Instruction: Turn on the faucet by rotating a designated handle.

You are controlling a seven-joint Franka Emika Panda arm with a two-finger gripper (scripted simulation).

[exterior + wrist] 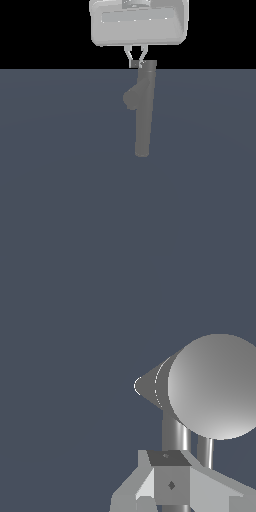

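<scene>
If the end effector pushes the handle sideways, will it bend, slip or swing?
The handle looks like a thin straight rod, so probably stiff and likely to swing about the faucet cap. Its smooth round surface could slip past the end effector's narrow fingers.

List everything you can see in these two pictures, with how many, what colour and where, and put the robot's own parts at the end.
faucet: one, matte grey tall column with a rounded bulge on the side toward the exterior view's left, standing on the floor at centre.
handle: one, light grey thin rod, sticking out at the faucet's cap, right at the claw's fingers.
floor: one, slate blue, flat, filling the lower part of the exterior view.
claw: one, pale grey boxy body with two thin fingers, directly above the faucet's cap, tips down at the cap; whether it has closed on the handle cannot be told.
</scene>
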